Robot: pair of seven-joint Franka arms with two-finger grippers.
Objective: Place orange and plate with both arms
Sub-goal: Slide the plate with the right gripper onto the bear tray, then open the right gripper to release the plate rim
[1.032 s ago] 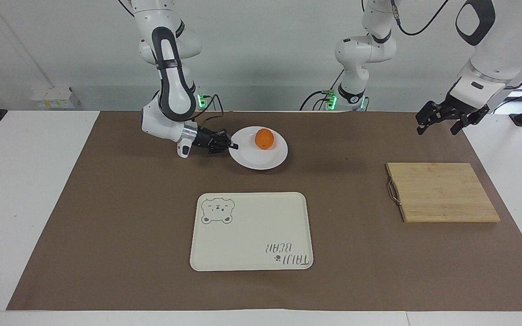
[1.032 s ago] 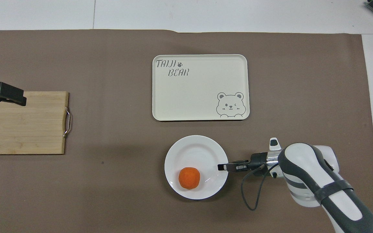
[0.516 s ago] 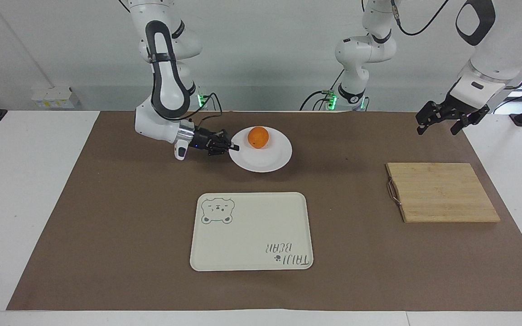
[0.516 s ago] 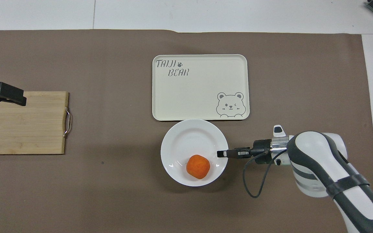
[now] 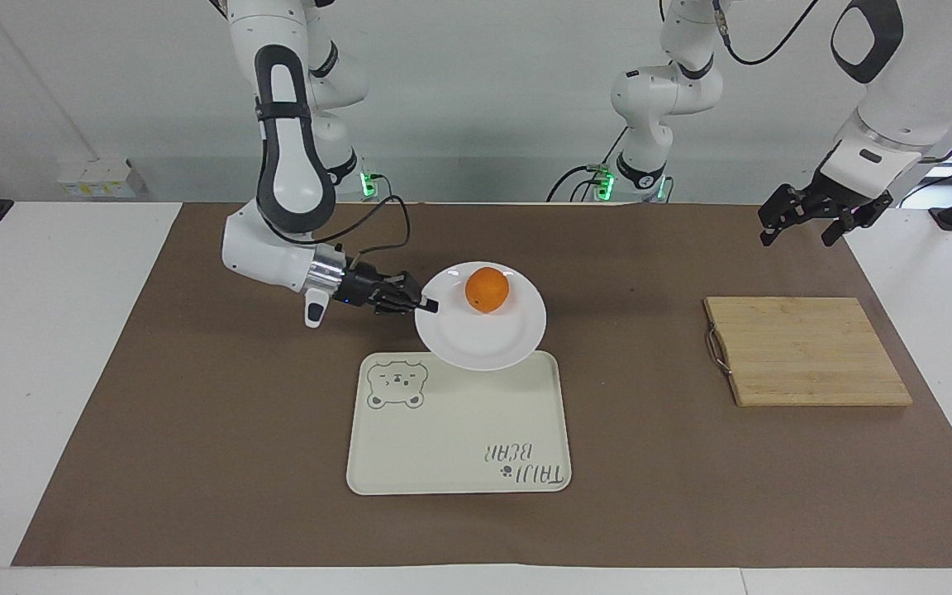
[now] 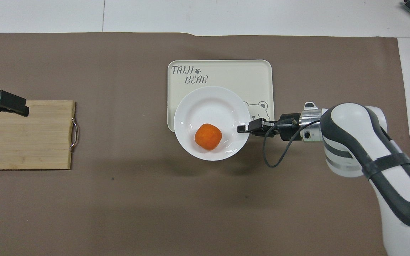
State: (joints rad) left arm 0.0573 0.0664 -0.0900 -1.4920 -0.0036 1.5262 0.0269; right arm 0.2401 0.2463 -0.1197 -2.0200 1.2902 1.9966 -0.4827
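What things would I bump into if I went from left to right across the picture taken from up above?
Left claw → cutting board → orange on the plate → right claw gripping the plate's rim.

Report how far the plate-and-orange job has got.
Done: the orange sits on the plate. In hand: the right gripper grips the plate's rim and holds it, raised, over the edge of the bear tray nearest the robots. Left: setting the plate down, probably on the tray. The left gripper waits in the air near the cutting board, fingers open.
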